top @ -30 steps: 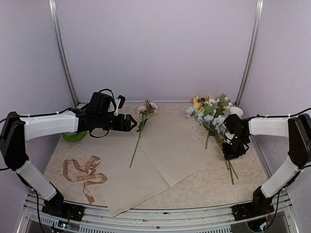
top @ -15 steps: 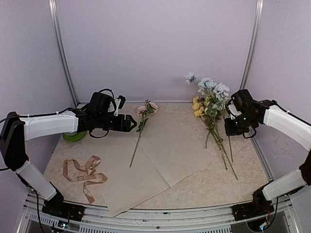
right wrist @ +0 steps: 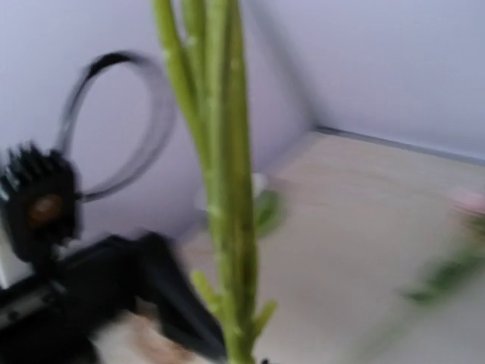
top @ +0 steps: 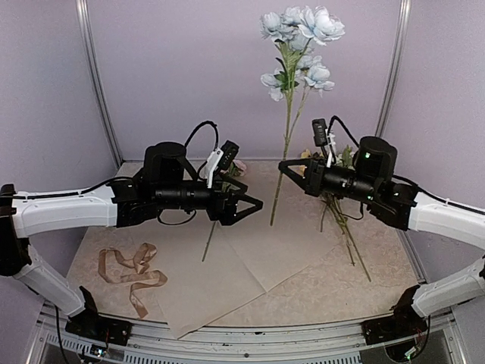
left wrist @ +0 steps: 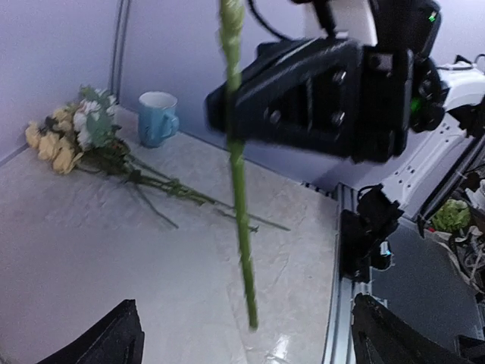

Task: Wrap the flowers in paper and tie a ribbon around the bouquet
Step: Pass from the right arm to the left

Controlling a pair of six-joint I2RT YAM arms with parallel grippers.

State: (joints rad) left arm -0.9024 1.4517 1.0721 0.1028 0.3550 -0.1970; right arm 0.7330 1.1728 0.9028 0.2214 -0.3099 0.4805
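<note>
Clamps blue flowers [top: 301, 34] low down in right gripper [top: 286, 168], blooms high at 12 o'clock above paper [top: 250, 254]; holds left gripper [top: 254, 209] spread wide at 9 o'clock. Could tip or drop them, being top-heavy, if handover misses.

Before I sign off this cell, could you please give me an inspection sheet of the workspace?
Surface: marbled beige tabletop.
Job's things: paper flat; ribbon loose, near left; pink flower on the paper; yellow bunch lying at right; pale blue flowers held upright.
Clutter: blue mug beyond the yellow bunch.
Grippers: left gripper open, holding nothing; right gripper shut on the pale blue flowers' stem.
Cables: black loops at both wrists.
Surroundings: lilac walls, metal posts.
</note>
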